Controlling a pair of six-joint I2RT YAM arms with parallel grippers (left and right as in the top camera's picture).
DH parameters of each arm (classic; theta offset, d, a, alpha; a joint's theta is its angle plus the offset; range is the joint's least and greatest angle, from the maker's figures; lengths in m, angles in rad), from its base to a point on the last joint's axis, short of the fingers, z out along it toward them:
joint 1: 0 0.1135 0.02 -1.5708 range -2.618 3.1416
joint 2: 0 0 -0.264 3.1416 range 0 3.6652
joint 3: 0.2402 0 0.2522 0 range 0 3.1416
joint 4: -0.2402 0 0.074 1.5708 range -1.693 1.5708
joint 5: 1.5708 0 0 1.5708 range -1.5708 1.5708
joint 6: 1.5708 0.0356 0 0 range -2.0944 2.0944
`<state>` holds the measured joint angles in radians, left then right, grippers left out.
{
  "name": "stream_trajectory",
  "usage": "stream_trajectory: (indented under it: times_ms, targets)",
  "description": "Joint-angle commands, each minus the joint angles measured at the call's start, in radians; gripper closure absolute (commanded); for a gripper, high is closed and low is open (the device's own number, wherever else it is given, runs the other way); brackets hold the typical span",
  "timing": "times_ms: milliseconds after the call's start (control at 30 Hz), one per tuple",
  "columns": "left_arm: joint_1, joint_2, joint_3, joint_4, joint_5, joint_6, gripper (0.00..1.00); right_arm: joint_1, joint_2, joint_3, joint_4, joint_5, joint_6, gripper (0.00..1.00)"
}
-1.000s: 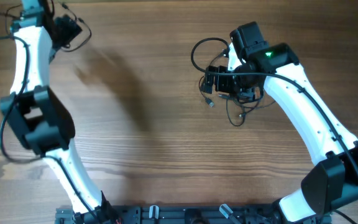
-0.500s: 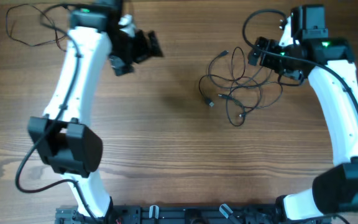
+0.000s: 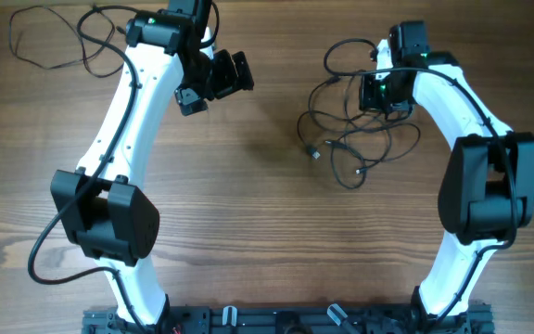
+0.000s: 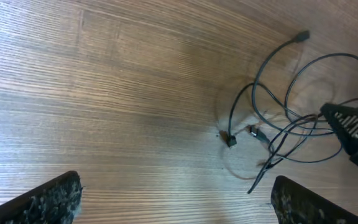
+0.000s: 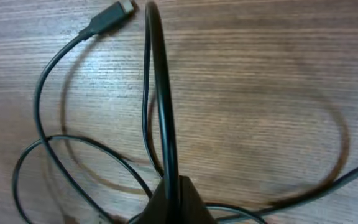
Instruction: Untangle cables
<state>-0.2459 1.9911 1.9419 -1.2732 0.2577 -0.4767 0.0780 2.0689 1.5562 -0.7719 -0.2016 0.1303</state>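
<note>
- Two pincers differ: the right pincer (image 3: 378, 91) has just snapped together, clamped on one strand of the cables (image 3: 355, 148), whose loose tangle lies just beside it.
- Jaws apart, the left pincer (image 3: 237, 74) has swung nearer; pulling strands apart can probably begin.

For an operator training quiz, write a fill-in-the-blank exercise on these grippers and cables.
The left gripper hovers ___ over the brown wooden table.
The right gripper is ___ on one strand of the thin black tangled cables.
The cables lie nearer the ___ gripper.
Missing: open; shut; right.
</note>
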Motion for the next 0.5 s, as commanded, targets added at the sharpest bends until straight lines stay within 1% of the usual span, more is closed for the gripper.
stream_trajectory:
  times_ms: [0,67,133,167,233,333,367,433,467]
  targets:
    - [0.003,0.006,-0.010,0.008,-0.015,-0.011,0.00,0.003,-0.108,0.145,-0.096,-0.032,0.012,0.96]
    - [0.003,0.006,-0.012,0.008,-0.002,-0.011,0.00,0.003,-0.204,0.272,-0.175,-0.109,0.045,0.96]
    - [0.003,0.006,-0.012,0.005,0.003,-0.086,0.00,0.003,-0.328,0.422,-0.217,-0.188,0.149,0.96]
    - [0.003,0.006,-0.012,0.005,0.003,-0.109,0.00,0.003,-0.390,0.483,-0.208,-0.211,0.217,0.96]
    - [0.003,0.006,-0.012,0.005,0.003,-0.108,0.00,0.003,-0.508,0.591,-0.140,-0.247,0.330,0.96]
    - [0.000,0.006,-0.012,0.005,0.003,-0.108,0.00,0.003,-0.629,0.658,-0.015,-0.268,0.460,0.96]
    - [-0.001,0.006,-0.012,0.005,0.003,-0.108,0.00,0.003,-0.658,0.668,0.011,-0.267,0.481,0.96]
    - [-0.001,0.006,-0.012,0.005,0.003,-0.108,0.00,0.003,-0.695,0.671,0.019,-0.246,0.476,0.96]
    - [-0.001,0.006,-0.012,0.005,0.003,-0.108,0.00,0.003,-0.702,0.671,-0.009,-0.222,0.447,0.96]
